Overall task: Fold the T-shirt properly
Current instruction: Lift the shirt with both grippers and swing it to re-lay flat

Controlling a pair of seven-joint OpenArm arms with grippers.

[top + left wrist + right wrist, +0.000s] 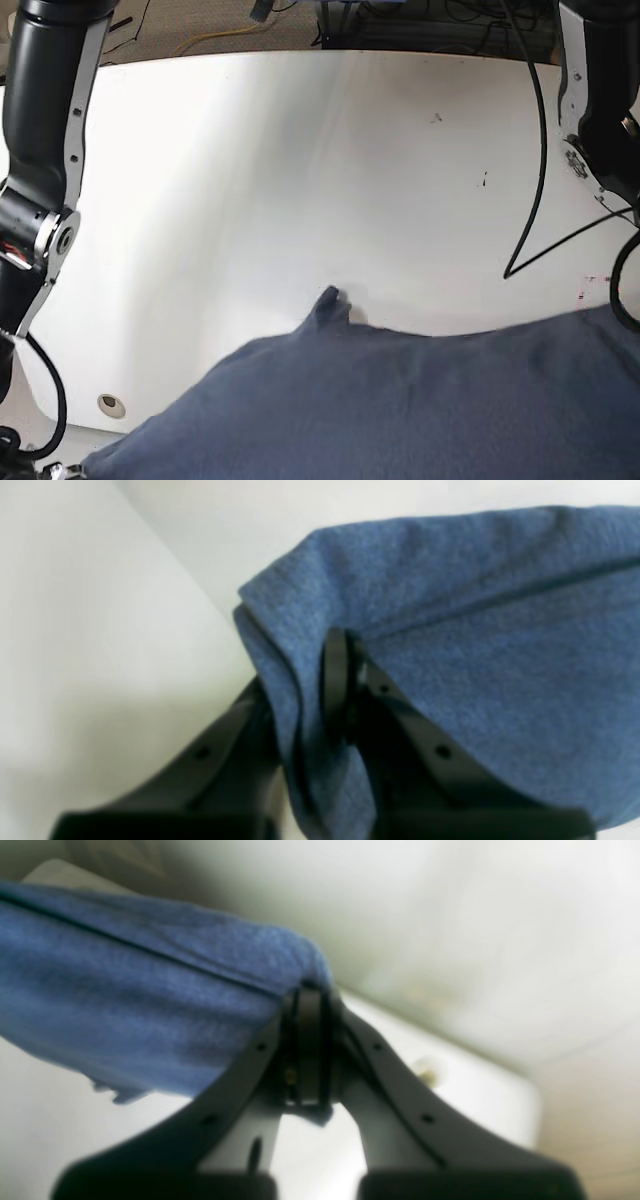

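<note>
Progress: early, as I judge it. My left gripper is pinched on a doubled edge of the T-shirt; my right gripper is clamped on another edge. In the base view the shirt fills the bottom of the frame, apparently lifted above the table. No finished fold visible; laying down and folding remain.

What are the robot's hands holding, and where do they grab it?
Both hold the T-shirt. The left gripper pinches a folded corner of the cloth; the right gripper pinches another corner at its edge.
</note>
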